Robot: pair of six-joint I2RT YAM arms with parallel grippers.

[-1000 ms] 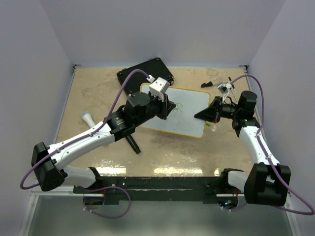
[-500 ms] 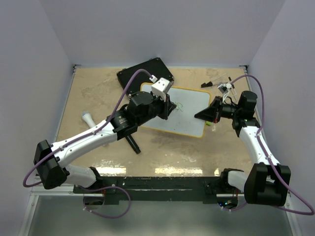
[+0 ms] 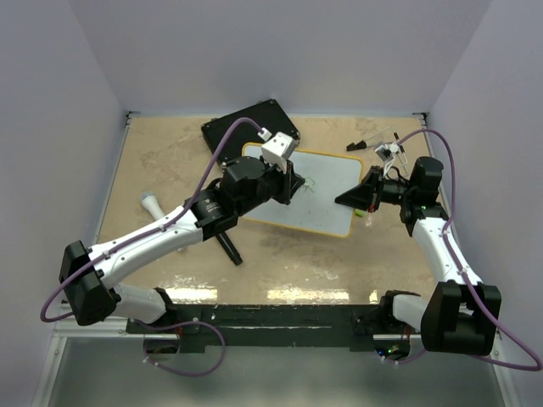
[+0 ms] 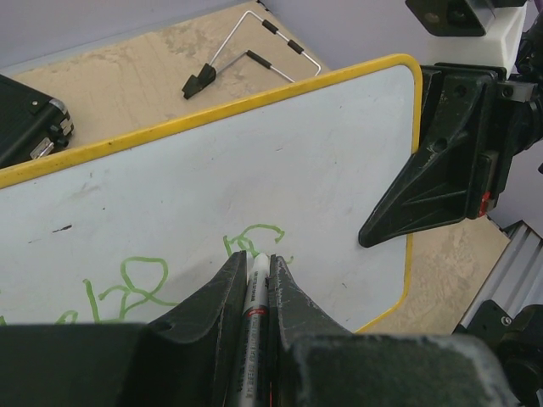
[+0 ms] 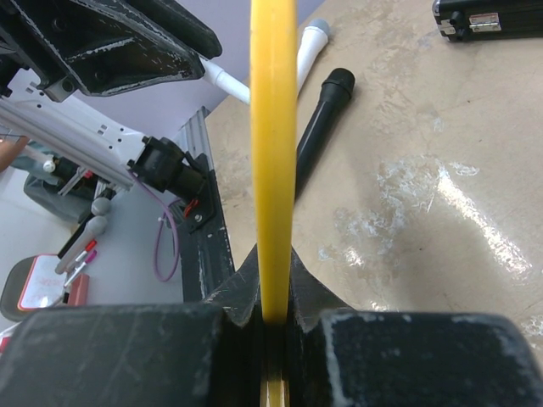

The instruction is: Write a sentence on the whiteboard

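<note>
Sandy tabletop, whiteboard central. My right gripper pinched its 3 o'clock rim; my left gripper pinched the marker, sentence unfinished. Next, I judged, light strokes toward 3 o'clock.

L claw clamped; R claw clamped; both reach inward.

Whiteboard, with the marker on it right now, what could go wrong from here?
The right gripper pinches only one edge of the whiteboard, so pressure from the marker might twist or slip it. The left gripper has its fingers very close to the green writing and could smear it.
</note>
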